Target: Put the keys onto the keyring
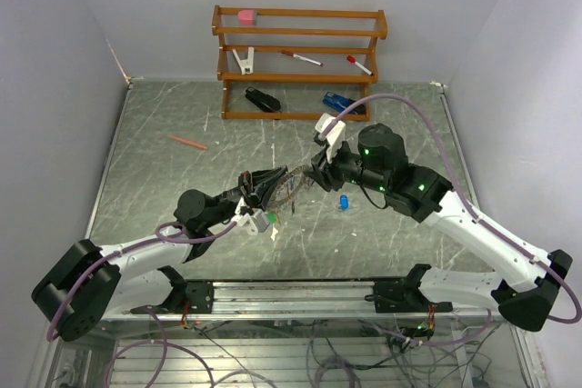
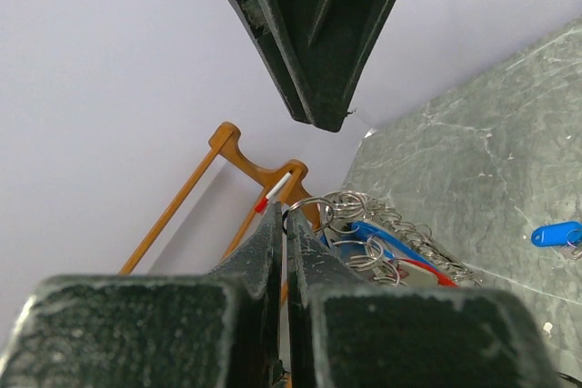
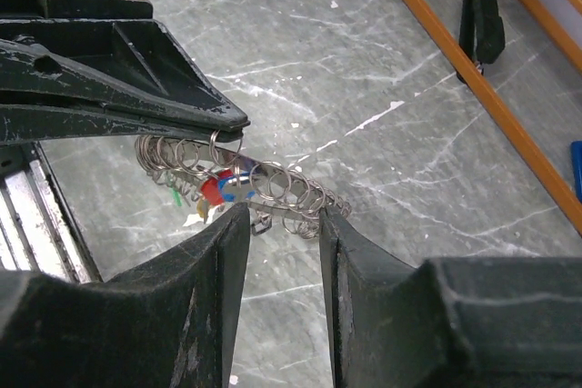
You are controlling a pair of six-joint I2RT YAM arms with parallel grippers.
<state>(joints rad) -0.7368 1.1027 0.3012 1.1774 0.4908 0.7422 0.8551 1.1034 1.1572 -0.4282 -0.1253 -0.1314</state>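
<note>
Silvery and bunched, the keyring [image 3: 264,190] hangs above the table [image 1: 164,170] between the two grippers, a sagging row of small loops with red and blue tags caught in it. The left gripper [image 2: 286,224] has its jaws pressed together, pinching a single loop at one end of the keyring. The right gripper [image 3: 280,217] faces it with jaws partly spread and bare table showing between them. Its tips sit at the underside of the keyring, but whether they touch it cannot be told. No key can be made out in the right jaws. One blue key [image 1: 345,202] lies loose on the table near the right gripper, apart from the keyring, so the task looks unfinished.

The weak spot is the left hold. It is a thin pinch on one loop, and a push or tug from the right tips could twist that loop out and drop the whole keyring.

If the right jaws close where they are, they would likely trap several loops at once and tangle them rather than part one.

The two sets of tips are very near each other, so a small misjudged advance could knock them together.

The loose key is small and lies flat on hard stone. It may skid away under a fingertip instead of lifting.
</note>
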